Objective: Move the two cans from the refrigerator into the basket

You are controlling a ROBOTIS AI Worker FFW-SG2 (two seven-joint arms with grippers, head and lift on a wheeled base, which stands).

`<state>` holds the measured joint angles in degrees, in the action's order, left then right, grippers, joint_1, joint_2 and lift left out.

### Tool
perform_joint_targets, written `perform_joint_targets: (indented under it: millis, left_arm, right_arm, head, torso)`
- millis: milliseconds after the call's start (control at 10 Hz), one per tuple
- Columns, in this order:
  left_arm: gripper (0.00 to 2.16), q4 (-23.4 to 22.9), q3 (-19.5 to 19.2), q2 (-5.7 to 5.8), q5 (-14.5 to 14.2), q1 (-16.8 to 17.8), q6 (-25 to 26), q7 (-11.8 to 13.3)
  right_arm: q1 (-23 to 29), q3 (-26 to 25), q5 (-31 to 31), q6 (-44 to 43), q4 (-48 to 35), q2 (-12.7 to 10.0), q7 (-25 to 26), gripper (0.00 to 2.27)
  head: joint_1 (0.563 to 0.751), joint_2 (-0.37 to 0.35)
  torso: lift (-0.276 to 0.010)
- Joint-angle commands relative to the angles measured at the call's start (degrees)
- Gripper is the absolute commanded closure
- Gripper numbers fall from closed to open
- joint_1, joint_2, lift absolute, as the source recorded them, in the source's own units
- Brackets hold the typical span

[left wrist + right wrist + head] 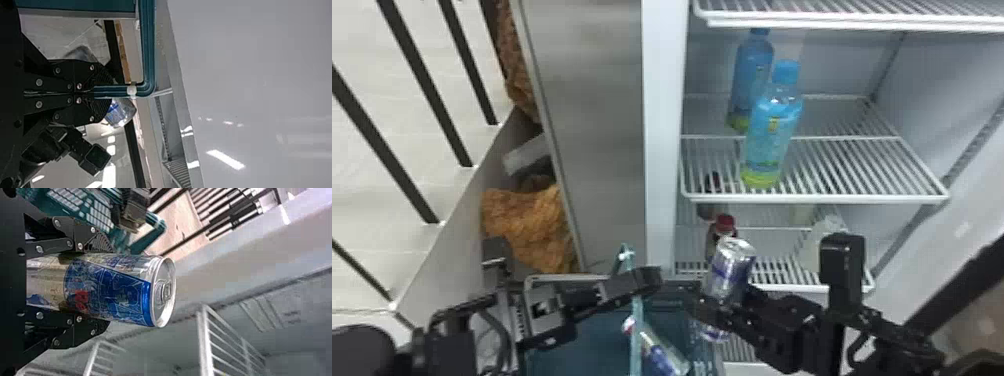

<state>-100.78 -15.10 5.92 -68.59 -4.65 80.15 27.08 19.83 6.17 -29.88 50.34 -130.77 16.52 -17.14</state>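
Left gripper (648, 281), low centre, pinches the basket (592, 342), one can (663, 352) inside; right gripper (719, 300), lower right, clasps another can (732, 260).

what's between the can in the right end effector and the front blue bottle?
Front edge of the wire shelf under that blue bottle, per head view. A red-capped bottle sits just off that line, partly behind the can.

Premises appear shop-like, though not conclusively so, on the evidence of a refrigerator (663, 150) with white wire shelves (812, 199) carrying bottles (772, 142), and a teal basket (582, 345).
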Motion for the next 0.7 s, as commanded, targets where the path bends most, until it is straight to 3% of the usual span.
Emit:
perform_joint_targets:
  millis: [0, 300, 500, 600]
  left_arm:
    - [1.20, -0.11, 0.02, -0.03, 0.03, 0.01, 0.00, -0.01]
    - [1.20, -0.11, 0.02, -0.03, -0.08, 0.01, -0.14, -0.01]
    - [1.20, -0.11, 0.02, -0.03, -0.08, 0.01, -0.14, -0.01]
    - [1.20, -0.11, 0.02, -0.03, -0.08, 0.01, -0.14, -0.01]
  right_arm:
    - [-2.68, 2.97, 0.06, -0.28, 4.28, -0.08, -1.05, 1.27]
    - [-6.34, 7.54, -0.63, -5.35, 11.87, -0.35, -3.60, 1.23]
    - [-8.73, 8.69, -2.45, -8.16, 16.65, -0.44, -5.80, 0.64]
    - [-9.15, 9.26, -3.25, -9.42, 17.64, -0.44, -6.59, 0.47]
  head:
    - [0.695, 0.002]
    - [0.695, 0.058]
    - [0.695, 0.076]
    - [0.695, 0.084]
  torso:
    - [-0.035]
    - [-0.035]
    - [-0.035]
    - [-0.035]
